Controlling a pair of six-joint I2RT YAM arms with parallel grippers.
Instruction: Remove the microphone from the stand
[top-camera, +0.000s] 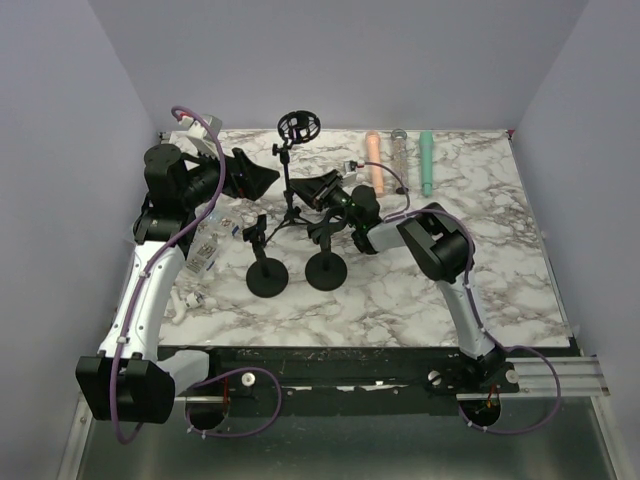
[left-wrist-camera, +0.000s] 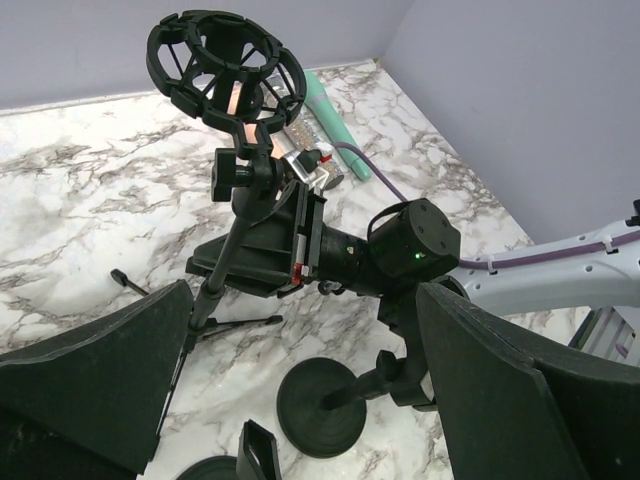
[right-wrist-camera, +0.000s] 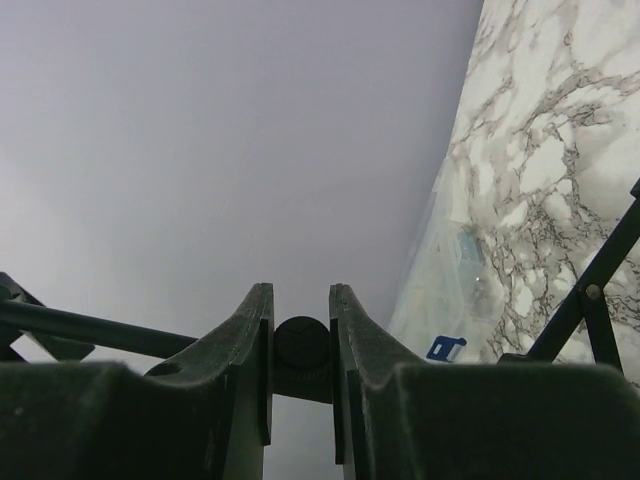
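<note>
A black tripod stand (top-camera: 290, 195) carries a round shock mount (top-camera: 298, 125) that looks empty; it also shows in the left wrist view (left-wrist-camera: 225, 65). Three microphones lie at the back of the table: pink (top-camera: 376, 163), clear (top-camera: 400, 150) and green (top-camera: 427, 162). My right gripper (top-camera: 318, 190) is opening around a black knob (right-wrist-camera: 303, 345) of the tripod stand, its jaws on both sides of it. My left gripper (top-camera: 262, 178) is wide open and empty, just left of the stand; its fingers (left-wrist-camera: 90, 370) frame the stand.
Two short stands with round black bases (top-camera: 268, 278) (top-camera: 326, 270) stand in front of the tripod, each with a clip on top. A clear plastic bag (top-camera: 205, 250) lies at the left edge. Purple walls close in the back and sides.
</note>
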